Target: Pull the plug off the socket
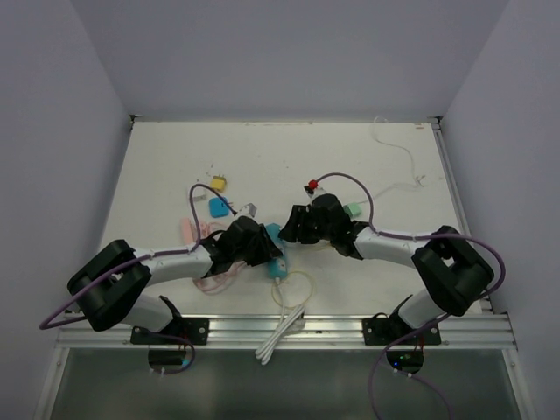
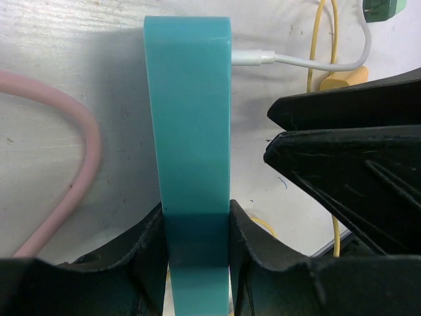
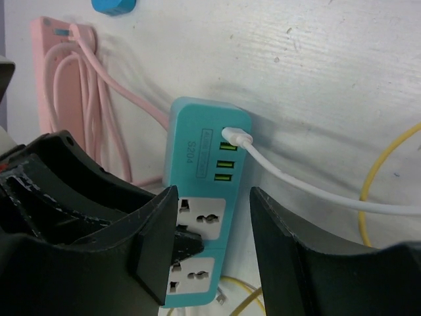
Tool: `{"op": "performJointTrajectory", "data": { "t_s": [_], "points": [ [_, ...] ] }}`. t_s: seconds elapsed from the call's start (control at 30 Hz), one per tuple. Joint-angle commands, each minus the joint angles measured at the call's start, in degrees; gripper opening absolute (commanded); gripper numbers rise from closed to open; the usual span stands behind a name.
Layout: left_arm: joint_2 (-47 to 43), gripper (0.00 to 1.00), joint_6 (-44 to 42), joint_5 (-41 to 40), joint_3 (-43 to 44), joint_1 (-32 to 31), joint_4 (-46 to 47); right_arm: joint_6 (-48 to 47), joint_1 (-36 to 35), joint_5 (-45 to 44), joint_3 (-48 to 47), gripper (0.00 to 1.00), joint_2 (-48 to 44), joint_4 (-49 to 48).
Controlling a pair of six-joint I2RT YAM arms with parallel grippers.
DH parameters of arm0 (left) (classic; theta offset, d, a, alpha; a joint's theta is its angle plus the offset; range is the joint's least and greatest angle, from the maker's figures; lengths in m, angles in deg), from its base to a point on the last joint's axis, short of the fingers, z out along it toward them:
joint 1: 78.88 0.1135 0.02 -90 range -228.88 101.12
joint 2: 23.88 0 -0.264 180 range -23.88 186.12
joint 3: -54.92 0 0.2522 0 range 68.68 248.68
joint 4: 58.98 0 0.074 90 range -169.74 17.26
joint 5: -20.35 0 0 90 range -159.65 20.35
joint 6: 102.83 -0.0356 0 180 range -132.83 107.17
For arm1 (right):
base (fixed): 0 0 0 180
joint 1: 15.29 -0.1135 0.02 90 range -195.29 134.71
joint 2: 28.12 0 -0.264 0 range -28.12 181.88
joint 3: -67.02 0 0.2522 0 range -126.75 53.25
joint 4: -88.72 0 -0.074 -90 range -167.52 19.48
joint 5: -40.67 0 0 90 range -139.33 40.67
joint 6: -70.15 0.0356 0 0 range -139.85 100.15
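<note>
A teal power strip (image 1: 276, 259) is tipped up on a long edge on the white table. A white USB plug (image 3: 238, 137) sits in its top USB port, and its white cable (image 3: 309, 191) runs off to the right. My left gripper (image 2: 196, 217) is shut on the strip (image 2: 187, 118), one finger on the socket face and one on the back. The plug also shows in the left wrist view (image 2: 253, 58). My right gripper (image 3: 214, 197) is open over the strip (image 3: 197, 148), its fingers astride the socket end, just below the plug and apart from it. In the top view the right gripper (image 1: 293, 229) is beside the left gripper (image 1: 261, 248).
A pink power strip (image 3: 52, 72) with coiled pink cable (image 3: 122, 92) lies left of the teal one. A yellow cable (image 1: 293, 289) loops near the front edge. A blue adaptor (image 1: 218, 207), yellow adaptor (image 1: 219, 183), green plug (image 1: 352, 209) and white cable (image 1: 398, 153) lie farther back.
</note>
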Motion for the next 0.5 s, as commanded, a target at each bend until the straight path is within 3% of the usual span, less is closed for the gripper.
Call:
{"op": "performJointTrajectory", "data": {
  "t_s": [0.0, 0.13, 0.3, 0.47],
  "points": [
    [0.40, 0.00, -3.62, 0.56, 2.03, -0.04, -1.34, -9.27, 0.08, -2.40, -2.66, 0.52, -3.82, 6.17],
    [1.09, 0.00, -8.79, 0.12, 4.93, 0.05, -5.66, -23.96, 0.43, -5.73, -8.36, 0.54, -7.16, 21.36],
    [3.64, 0.00, -15.66, 0.12, 11.43, 0.22, -15.13, -38.55, 1.40, -5.49, -11.27, 0.53, -8.05, 27.20],
    [3.91, 0.00, -19.00, 1.69, 12.41, 0.93, -17.09, -43.42, 1.48, -3.38, -14.26, 0.52, -4.19, 28.43]
  ]
}}
